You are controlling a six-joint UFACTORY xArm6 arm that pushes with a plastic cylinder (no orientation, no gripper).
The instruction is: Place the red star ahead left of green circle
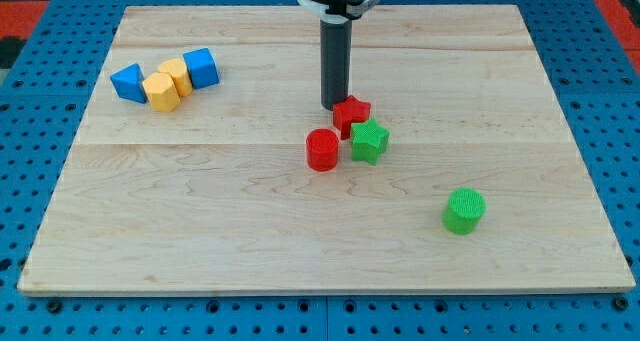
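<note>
The red star [352, 113] lies near the board's middle, touching the green star [369, 141] below it to the right. The green circle [464, 210] stands apart toward the view's lower right. My tip [333, 105] is at the red star's upper left edge, touching or nearly touching it. The rod rises from there to the view's top.
A red cylinder [322, 149] sits just left of the green star. At the upper left lies a cluster: a blue triangular block [129, 83], two yellow blocks [161, 92] [176, 74] and a blue cube [201, 68]. The wooden board [200, 231] ends on a blue pegboard.
</note>
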